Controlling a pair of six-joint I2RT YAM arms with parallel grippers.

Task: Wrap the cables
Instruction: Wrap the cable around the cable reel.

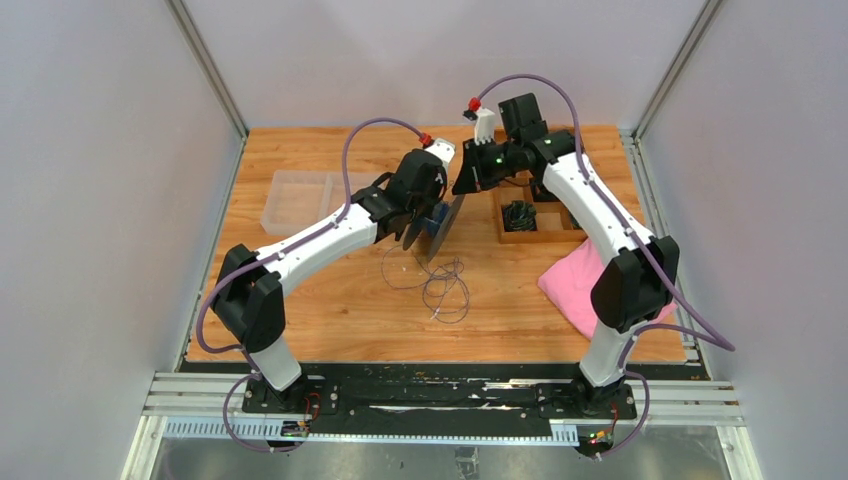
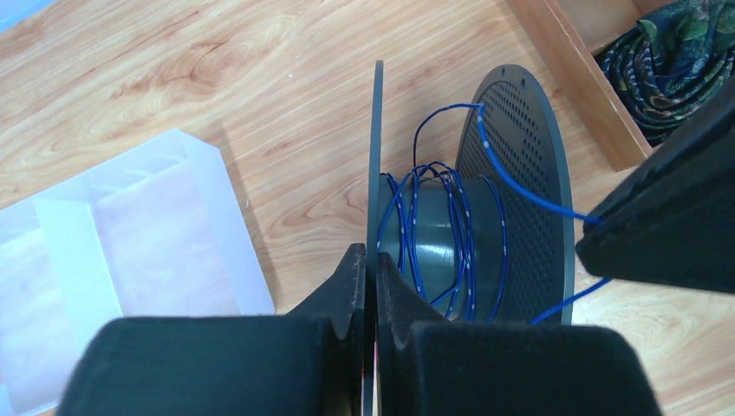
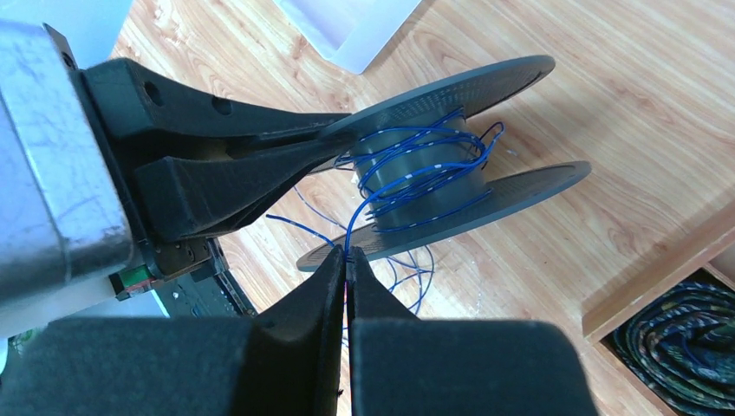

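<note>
Two grippers meet at one dark spool (image 2: 529,243). The left gripper (image 2: 371,260) is clamped on the rim of the spool's near flange, with a clear plastic bin (image 2: 130,251) off to its outer side. Thin blue cable (image 3: 416,173) wraps the hub just past its fingertips, and loose loops (image 1: 445,283) lie on the table (image 1: 330,300) below. The right gripper (image 3: 347,256) pinches a cable strand tight, just beside the spool's other flange.

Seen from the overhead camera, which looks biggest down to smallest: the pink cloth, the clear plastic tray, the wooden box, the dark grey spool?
1. Pink cloth and clear plastic tray: about alike; the right arm hides part of the cloth, so no ranking.
2. Wooden box, also partly hidden.
3. Dark grey spool, clearly smallest.
</note>
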